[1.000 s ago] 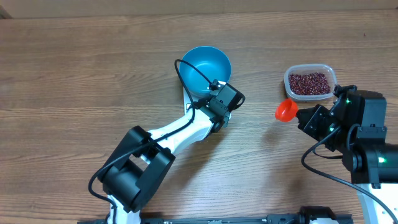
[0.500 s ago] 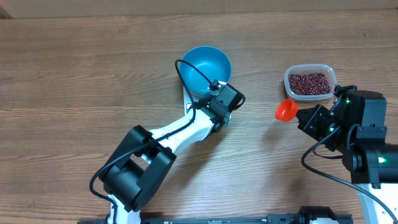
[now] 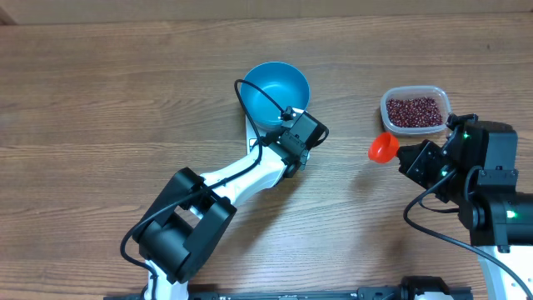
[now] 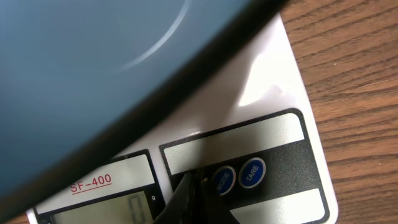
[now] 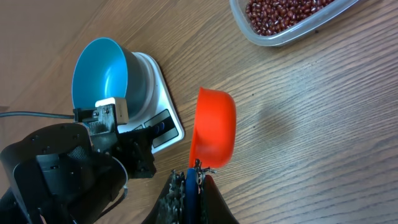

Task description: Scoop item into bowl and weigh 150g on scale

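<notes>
Right gripper, bottom centre of the right wrist view: fingers together, clamped on the handle of an orange scoop. The scoop's long axis runs straight up the frame from the fingers. Its cup looks empty from overhead.

Left gripper, bottom of the left wrist view: fingers together, holding nothing. The tip is over the scale, just beside the two round blue buttons. Can't tell if it touches the panel.

The bowl sits on the scale at upper centre of the overhead frame, its inside bare and no beans in it. Its dark rim fills the upper left of the left wrist view.

The beans lie at the upper right of the overhead frame, all in a clear tub.

Key relation: the beans lie up and to the right of the scoop, near it but apart. The bowl is well off to the scoop's left. The right arm is much nearer the tub, and the left arm is across at the scale.

Judgement: scooping not yet begun. The scoop needs turning toward the tub, since its axis points past the tub's left side.
</notes>
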You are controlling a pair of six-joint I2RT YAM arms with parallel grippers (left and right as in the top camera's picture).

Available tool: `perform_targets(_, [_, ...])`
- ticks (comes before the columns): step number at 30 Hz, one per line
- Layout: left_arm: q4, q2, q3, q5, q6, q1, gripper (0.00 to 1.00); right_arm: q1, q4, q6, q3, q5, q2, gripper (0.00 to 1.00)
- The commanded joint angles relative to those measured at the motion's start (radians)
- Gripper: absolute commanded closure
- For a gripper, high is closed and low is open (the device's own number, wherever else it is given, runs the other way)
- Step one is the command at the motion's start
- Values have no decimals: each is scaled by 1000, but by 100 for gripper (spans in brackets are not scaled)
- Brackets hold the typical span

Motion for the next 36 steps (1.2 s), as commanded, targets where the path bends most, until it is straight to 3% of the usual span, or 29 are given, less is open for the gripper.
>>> perform_targets(1, [-3,35,-15,-6,-13,5,96,4,5,2,25,6,-1,96])
perform_targets(16, [-8,31,-14,-6,-10,5,96,4,2,2,25,7,-1,96])
perform_targets(36, [-108,-117,-14,16,-10,-32,96,4,10,2,25,11,-1,96])
